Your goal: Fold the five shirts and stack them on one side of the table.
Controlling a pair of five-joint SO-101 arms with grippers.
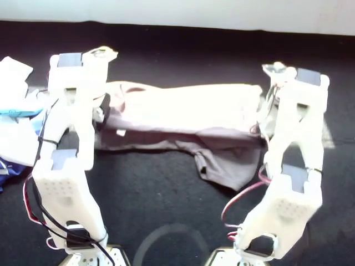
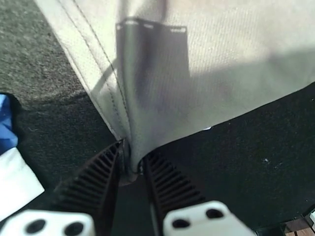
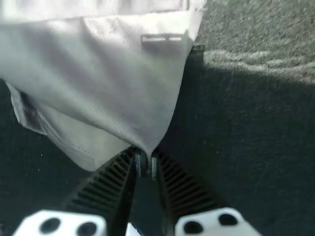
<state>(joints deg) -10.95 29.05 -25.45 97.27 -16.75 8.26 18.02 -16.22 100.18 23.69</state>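
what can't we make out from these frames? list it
- High view: clothes pile is cut by the frame edge and overlapped by an arm, so its item count is unreadable.
- High view: glare washes out the upper half of the shirt, hiding its fold lines.
- Wrist views: left claw and right claw pinch the shirt, but the cloth runs off frame, so which part each holds is unclear.
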